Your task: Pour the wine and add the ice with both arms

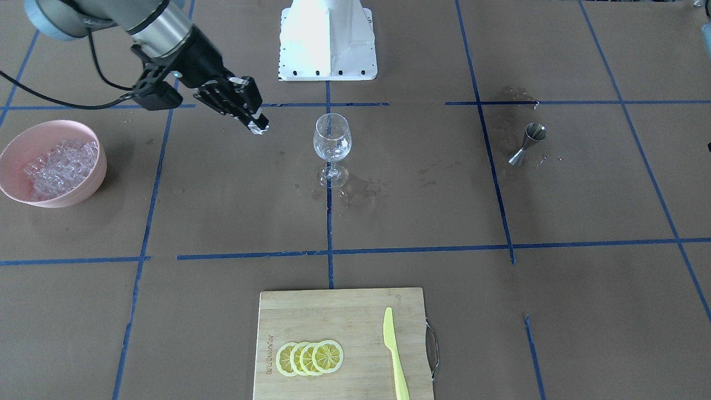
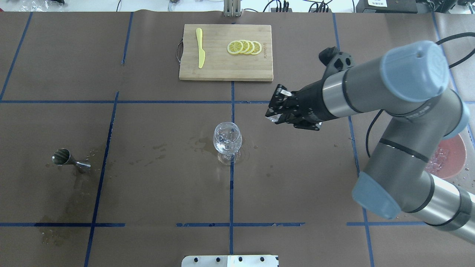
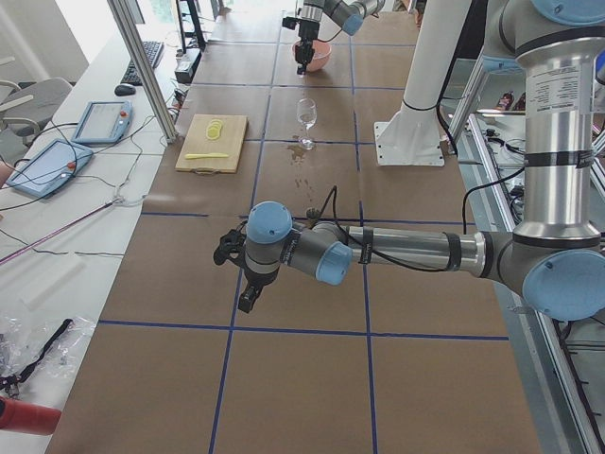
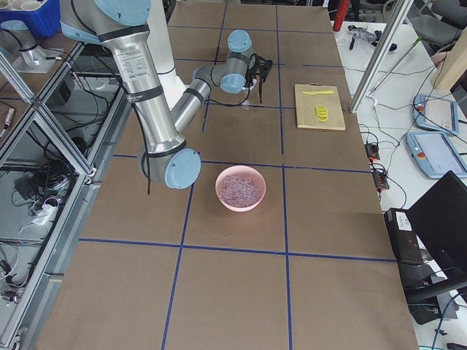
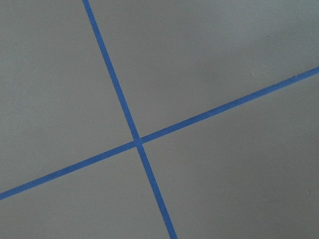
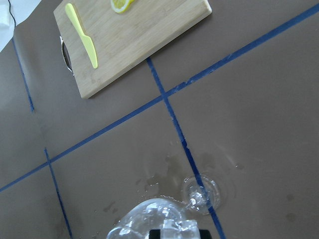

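The wine glass (image 1: pixel 332 145) stands at the table's middle on a blue tape line, with clear glassy pieces in its bowl and no dark wine showing; it also shows in the overhead view (image 2: pixel 227 140). My right gripper (image 1: pixel 256 125) is shut on a small clear ice cube (image 2: pixel 274 118) and hangs in the air beside the glass, on the pink bowl's side. The pink bowl (image 1: pixel 11 191) holds a heap of ice (image 1: pixel 58 166). My left gripper (image 3: pixel 248 284) shows only in the exterior left view, low over bare table far from the glass; I cannot tell whether it is open.
A steel jigger (image 1: pixel 526 144) stands upright among wet stains on the glass's other side. A bamboo cutting board (image 1: pixel 333 316) with lemon slices (image 1: pixel 309 357) and a yellow knife (image 1: pixel 393 353) sits at the operators' edge. The white stand (image 1: pixel 328 39) is behind the glass.
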Tool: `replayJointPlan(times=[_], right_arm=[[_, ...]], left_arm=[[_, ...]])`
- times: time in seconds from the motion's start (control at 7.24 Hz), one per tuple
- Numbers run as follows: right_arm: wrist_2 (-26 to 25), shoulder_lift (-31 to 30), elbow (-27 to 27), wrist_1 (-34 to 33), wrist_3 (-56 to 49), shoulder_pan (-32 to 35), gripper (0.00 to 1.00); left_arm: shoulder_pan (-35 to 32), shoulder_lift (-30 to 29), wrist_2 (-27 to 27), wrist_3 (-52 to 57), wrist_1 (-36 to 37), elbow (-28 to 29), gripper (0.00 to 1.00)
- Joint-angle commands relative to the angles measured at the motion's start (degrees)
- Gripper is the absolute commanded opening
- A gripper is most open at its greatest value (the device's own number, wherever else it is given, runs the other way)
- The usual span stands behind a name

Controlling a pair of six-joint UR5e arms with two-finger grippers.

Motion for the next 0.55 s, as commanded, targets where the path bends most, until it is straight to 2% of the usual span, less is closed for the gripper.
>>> replayJointPlan(times=[0.0,0.14,0.41], right_arm=[[-9.4,7.6,-0.8,-5.7,4.0,-7.8,0.0],[-11.5,7.8,-1.0,-5.6,4.0,-9.6,0.0],[-11.8,8.7,-2.2,-5.5,4.0,-10.0,0.0]], left_arm=[[-0.1,0.8,-0.1,-0.2,-0.1,-1.2,1.0],[-0.1,0.8,0.0,-0.3,-0.1,-1.4,1.0],[-0.1,0.9,-0.1,-0.4,-0.2,-1.5,1.0]])
